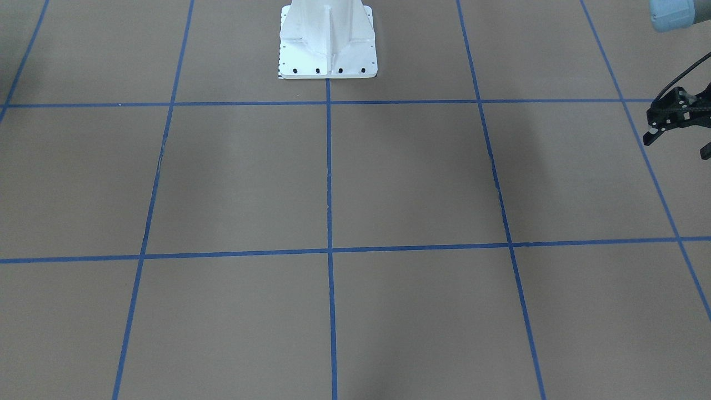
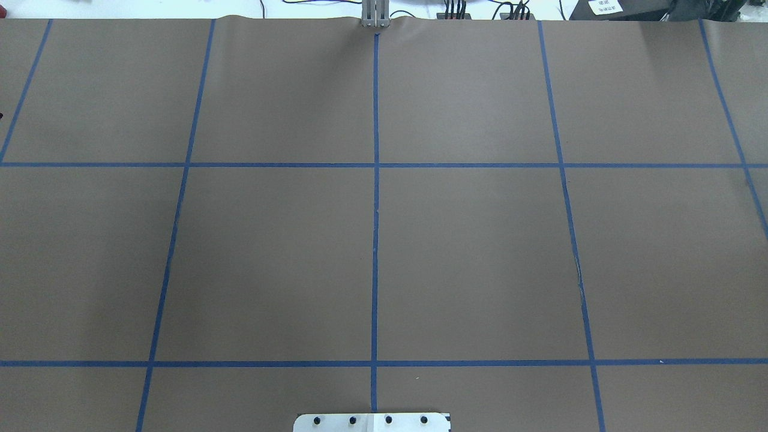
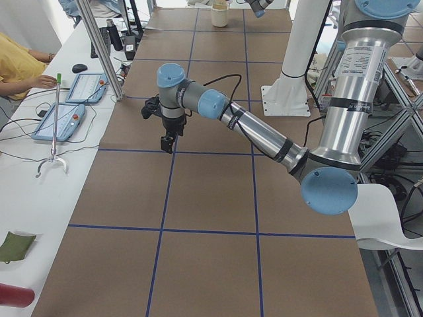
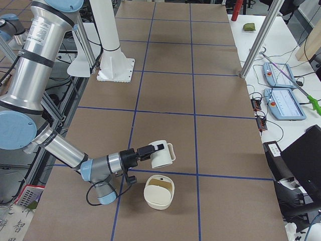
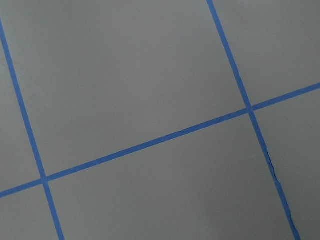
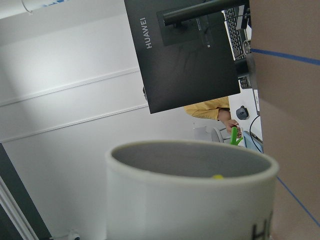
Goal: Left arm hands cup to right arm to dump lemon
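Observation:
The cup (image 4: 161, 154), a white mug with a loop handle, is tipped on its side in the air just above a cream bowl (image 4: 159, 191) on the brown table. My right gripper (image 4: 150, 149) is at its rim. In the right wrist view the cup (image 6: 190, 200) fills the bottom, grey inside, with part of its black lettering and a small yellow bit, the lemon (image 6: 216, 176), at the rim. My left gripper (image 1: 676, 133), a black open frame, hangs open and empty above the table's far end; it also shows in the exterior left view (image 3: 165, 135).
The white pedestal base (image 1: 328, 44) stands at the robot's side of the table. A white bench with teach pendants (image 3: 66, 109), a metal post (image 3: 99, 46) and a person in yellow runs along the far side. Blue tape lines (image 2: 375, 198) grid the brown paper.

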Robot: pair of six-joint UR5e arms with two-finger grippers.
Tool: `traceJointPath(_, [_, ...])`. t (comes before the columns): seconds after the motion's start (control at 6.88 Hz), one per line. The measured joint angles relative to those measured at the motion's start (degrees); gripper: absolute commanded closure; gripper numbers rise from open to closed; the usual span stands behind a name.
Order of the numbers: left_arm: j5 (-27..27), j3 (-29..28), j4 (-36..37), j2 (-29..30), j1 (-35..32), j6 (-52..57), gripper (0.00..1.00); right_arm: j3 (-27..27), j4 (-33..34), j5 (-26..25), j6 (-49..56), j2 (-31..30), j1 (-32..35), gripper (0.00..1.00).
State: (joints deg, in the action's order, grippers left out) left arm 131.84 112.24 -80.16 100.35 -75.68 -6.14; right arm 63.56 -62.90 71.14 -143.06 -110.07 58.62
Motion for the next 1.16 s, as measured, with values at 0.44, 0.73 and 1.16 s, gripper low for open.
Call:
traceJointPath(0.44, [0.0,-0.1,0.0,0.3,0.1,0.0,0.0,-4.3,-7.7,-4.5,-12.1,0.9,0.0,1.0])
traceJointPath(0.73, [0.0,-0.1,0.0,0.4,0.0,0.0,0.0,-4.9,-9.1,-6.5,-16.8,1.2,0.0,1.0])
traceJointPath(1.16, [0.0,-0.1,0.0,0.5,0.0,0.0,0.0,-5.1,-9.3,-7.1,-19.2,1.8,0.0,1.0])
